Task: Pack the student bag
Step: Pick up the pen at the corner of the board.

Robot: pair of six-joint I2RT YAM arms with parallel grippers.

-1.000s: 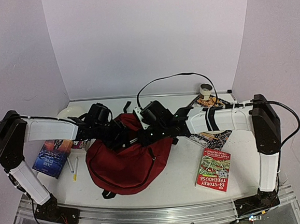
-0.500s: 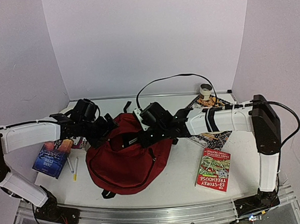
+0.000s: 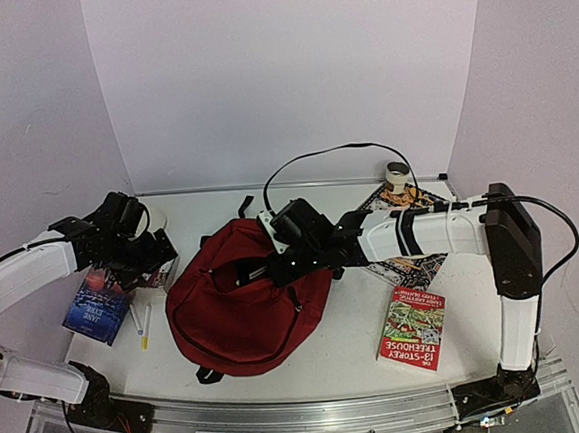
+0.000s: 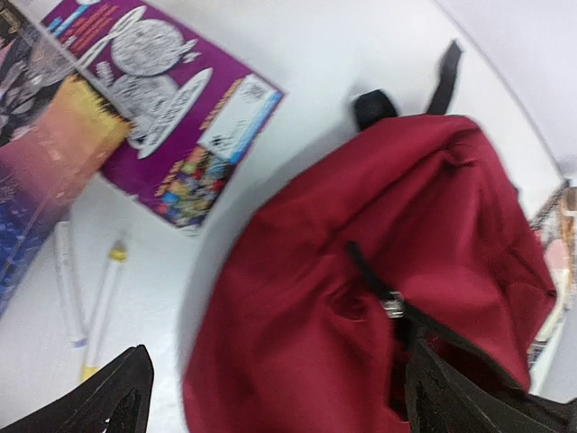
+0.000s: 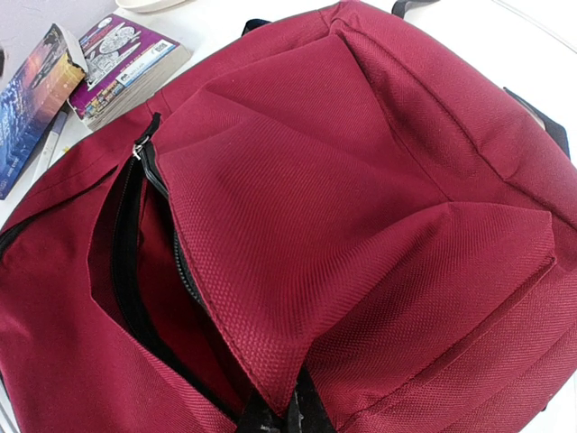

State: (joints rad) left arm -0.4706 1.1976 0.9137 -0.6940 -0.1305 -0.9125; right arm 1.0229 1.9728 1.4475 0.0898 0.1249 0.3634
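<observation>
Blue-covered book lies near the left edge of the table, with a purple book just beyond it and two pens beside it on the bag's side; none of these is packed. Over them hangs the left gripper, jaws spread wide and holding nothing (its wrist view looks down on the pens, the purple book and the bag's left flank). The bag lies at the middle of the table, nearer the front edge than the back, its zip run partly open so that a dark slot shows. The right gripper is closed on the bag, pinching the edge of the red flap beside that slot and holding it up, so the mouth gapes a little. What is inside cannot be told: only shadow shows in the slot. Further right, a patterned book lies partly under the right arm, a Treehouse book lies toward the front right corner, and a roll of tape stands by the back edge. By my reading the task is at an early stage: the bag is opened and held ready, yet every book and pen in view lies outside it. Left to do: carry the items in one by one, most likely with the free left gripper, then close the zip
</observation>
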